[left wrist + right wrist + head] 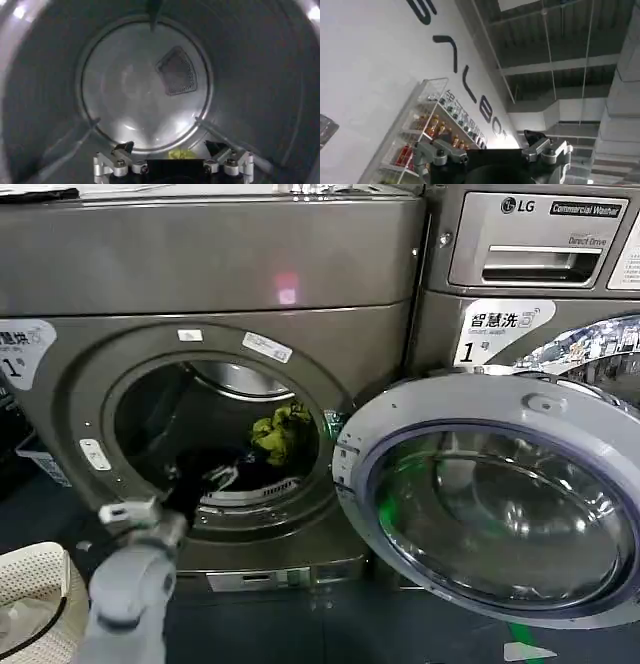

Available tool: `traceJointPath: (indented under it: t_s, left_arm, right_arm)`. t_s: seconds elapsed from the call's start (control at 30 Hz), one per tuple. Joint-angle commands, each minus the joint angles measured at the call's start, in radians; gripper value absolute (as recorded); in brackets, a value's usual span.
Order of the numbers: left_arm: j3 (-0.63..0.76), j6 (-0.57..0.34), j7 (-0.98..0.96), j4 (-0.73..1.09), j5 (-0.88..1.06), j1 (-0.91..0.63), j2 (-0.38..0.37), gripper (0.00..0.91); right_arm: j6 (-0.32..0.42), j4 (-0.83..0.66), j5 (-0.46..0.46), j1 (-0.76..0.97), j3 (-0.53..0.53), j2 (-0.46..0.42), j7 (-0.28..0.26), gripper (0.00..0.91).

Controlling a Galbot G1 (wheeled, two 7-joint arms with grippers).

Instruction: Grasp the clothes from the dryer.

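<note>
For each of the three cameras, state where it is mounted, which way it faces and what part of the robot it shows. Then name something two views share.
Head view: looks forward and down at the dryer with its door open; the left arm reaches into the port.
Left wrist view: inside the drum, facing its back wall; the left gripper is open.
Right wrist view: points up at a wall and ceiling; the right gripper is open.
Shared: the yellow-green bundle, in the head and left wrist views.

left arm (125, 584) raised forward | left claw (172, 150) open | right claw (492, 145) open
</note>
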Motion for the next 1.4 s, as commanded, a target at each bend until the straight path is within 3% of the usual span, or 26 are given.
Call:
traceJointPath:
  t_s: [0.03,0.47,0.67,1.07,1.4]
  left_arm:
    - [0.035,-0.055,-0.002,0.307,0.026,-0.207,-0.019,0.907]
    - [0.071,-0.144,0.028,0.661,0.078,-0.406,-0.037,0.907]
    - [0.122,-0.154,0.107,0.909,0.133,-0.561,-0.047,0.907]
    - [0.48,-0.187,0.725,1.143,0.257,-0.82,0.007,0.907]
    - [0.756,-0.266,0.977,1.258,0.506,-0.894,0.028,0.907]
  right_arm:
    - [0.0,0.006,0.002,0.002,-0.004,0.0,-0.001,0.907]
    - [-0.002,-0.011,0.001,0.025,-0.021,-0.031,-0.001,0.907]
    - [-0.001,-0.015,0.001,0.035,-0.028,-0.038,-0.002,0.907]
    - [0.001,-0.019,-0.004,0.055,-0.052,-0.038,-0.006,0.907]
    - [0.002,-0.022,-0.006,0.056,-0.054,-0.039,-0.008,0.907]
